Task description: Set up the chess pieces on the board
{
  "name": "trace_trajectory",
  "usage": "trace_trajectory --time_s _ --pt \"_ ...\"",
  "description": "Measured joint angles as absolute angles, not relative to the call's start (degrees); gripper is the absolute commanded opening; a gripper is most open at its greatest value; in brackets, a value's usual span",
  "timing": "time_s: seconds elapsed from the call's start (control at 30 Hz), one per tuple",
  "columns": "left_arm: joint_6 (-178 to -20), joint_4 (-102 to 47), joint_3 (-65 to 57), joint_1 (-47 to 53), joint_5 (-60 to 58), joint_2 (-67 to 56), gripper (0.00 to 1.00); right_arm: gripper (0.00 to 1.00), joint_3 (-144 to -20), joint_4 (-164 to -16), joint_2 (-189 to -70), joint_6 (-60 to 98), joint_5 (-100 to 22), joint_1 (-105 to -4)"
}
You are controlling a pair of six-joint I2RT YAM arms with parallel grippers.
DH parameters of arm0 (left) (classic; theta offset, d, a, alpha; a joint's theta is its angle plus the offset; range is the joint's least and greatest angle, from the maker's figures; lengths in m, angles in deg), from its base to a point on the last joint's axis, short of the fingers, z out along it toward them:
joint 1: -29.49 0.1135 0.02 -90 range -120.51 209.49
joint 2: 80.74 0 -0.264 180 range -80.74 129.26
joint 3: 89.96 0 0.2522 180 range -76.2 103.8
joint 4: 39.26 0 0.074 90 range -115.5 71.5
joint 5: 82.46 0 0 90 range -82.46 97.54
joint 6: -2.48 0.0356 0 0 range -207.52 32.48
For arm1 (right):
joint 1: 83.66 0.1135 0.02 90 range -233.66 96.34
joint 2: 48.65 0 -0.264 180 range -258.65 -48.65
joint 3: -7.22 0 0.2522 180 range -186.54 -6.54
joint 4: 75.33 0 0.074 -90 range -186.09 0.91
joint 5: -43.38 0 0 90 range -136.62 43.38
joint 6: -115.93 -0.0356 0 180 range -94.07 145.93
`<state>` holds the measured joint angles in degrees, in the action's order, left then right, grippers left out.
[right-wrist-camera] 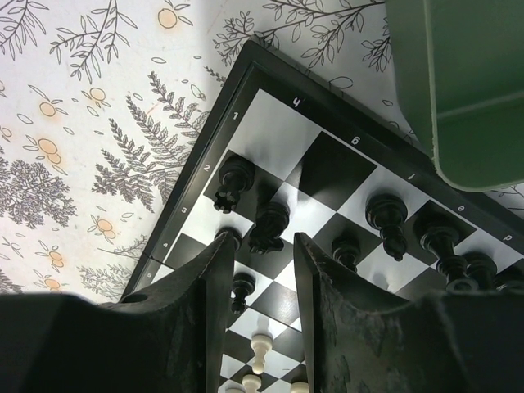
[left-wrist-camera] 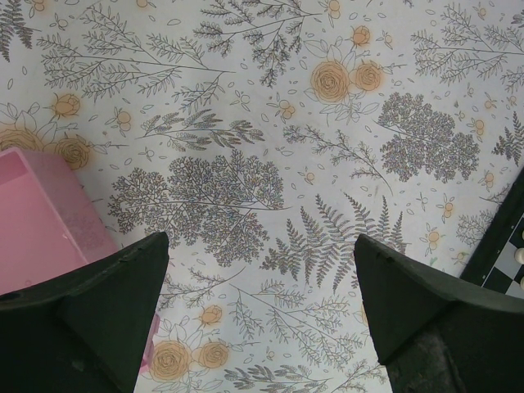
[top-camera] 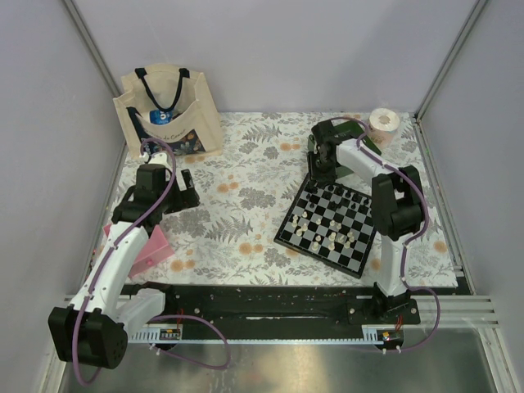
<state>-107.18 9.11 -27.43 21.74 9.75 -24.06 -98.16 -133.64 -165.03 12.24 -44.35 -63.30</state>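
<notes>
- White numerals 1 to 4 run along the black rim of the board (right-wrist-camera: 190, 214); the letters on the adjoining edge are hard to read.
- Script on the tote bag (top-camera: 168, 115) is too small to read.
- Board lies on the floral cloth (left-wrist-camera: 246, 123), on the right side; chess pieces (right-wrist-camera: 385, 217), black and cream, stand on it.
- Right gripper (right-wrist-camera: 262, 246): jaws partly apart, astride a black piece (right-wrist-camera: 270, 225), no grasp visible. Green tray (right-wrist-camera: 467, 82) lies beside the board.
- Left gripper (left-wrist-camera: 262, 270) gapes empty over the cloth, beside a pink box (left-wrist-camera: 41, 213).

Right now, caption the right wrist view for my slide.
Right gripper straddles a black piece near the board corner, green tray just beyond.
</notes>
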Motion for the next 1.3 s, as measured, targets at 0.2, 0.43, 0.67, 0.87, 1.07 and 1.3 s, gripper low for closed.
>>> trace_trajectory --time_s 0.2,0.43,0.67,0.87,1.07,1.3 --pt "-107.2 9.1 -27.4 21.7 9.8 -24.0 0.99 0.41 -98.2 -134.0 -165.1 12.8 -44.3 -63.3" --pt "-107.2 9.1 -27.4 21.7 9.7 -24.0 0.99 0.38 -98.2 -134.0 -165.7 12.9 -44.3 -63.2" --pt "-107.2 9.1 -27.4 21.7 9.7 -24.0 0.99 0.25 -98.2 -134.0 -165.8 12.9 -44.5 -63.0" --pt "-107.2 9.1 -27.4 21.7 9.7 -24.0 0.99 0.13 -98.2 -134.0 -165.8 12.9 -44.7 -63.0" --pt "-107.2 9.1 -27.4 21.7 9.7 -24.0 0.99 0.09 -98.2 -134.0 -165.8 12.9 -45.8 -62.9" --pt "-107.0 9.1 -27.4 21.7 9.7 -24.0 0.99 0.09 -98.2 -134.0 -165.8 12.9 -47.7 -62.9"
